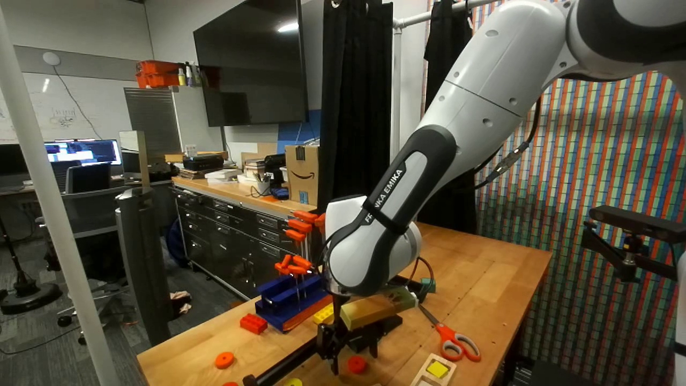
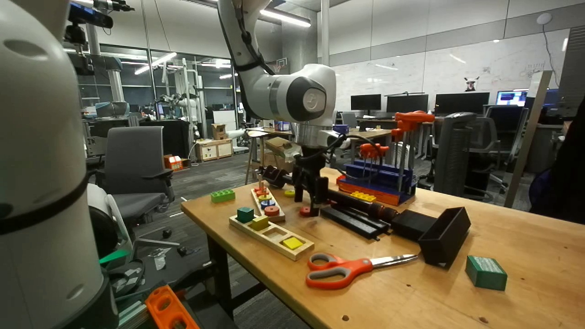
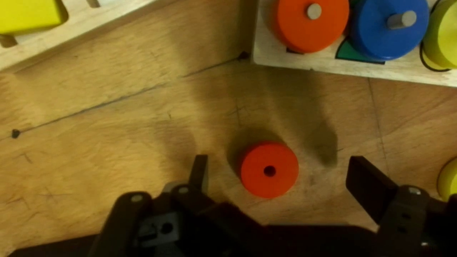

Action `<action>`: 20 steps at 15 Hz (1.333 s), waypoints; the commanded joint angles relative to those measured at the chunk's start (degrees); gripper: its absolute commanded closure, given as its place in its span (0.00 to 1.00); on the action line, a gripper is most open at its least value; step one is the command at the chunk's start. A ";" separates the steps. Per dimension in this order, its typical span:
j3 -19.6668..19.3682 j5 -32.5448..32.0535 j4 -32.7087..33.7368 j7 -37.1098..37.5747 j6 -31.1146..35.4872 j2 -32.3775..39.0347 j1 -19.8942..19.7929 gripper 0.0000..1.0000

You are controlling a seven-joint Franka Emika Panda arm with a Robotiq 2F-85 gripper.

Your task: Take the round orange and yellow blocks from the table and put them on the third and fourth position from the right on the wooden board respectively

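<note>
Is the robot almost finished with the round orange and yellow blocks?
It seems only begun. Done: in the wrist view, the open jaws stand on either side of a loose round orange block. In hand: nothing is gripped yet. Left: probably putting that block on the light wooden peg board, then the round yellow block, which lies on the wooden table too.

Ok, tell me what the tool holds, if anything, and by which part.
Nothing: the tool stands open, with a round orange-red block untouched between its fingers in the wrist view.

A round red-orange block shows between the claw's parted fingers.
</note>
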 commanded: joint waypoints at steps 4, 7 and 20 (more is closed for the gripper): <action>0.88 1.46 -1.16 -3.21 1.67 -1.26 -1.36 0.25; 1.07 1.84 -1.25 -3.96 1.54 -1.23 -1.47 0.42; 1.41 -1.78 0.13 -0.84 -0.93 -2.09 0.90 0.76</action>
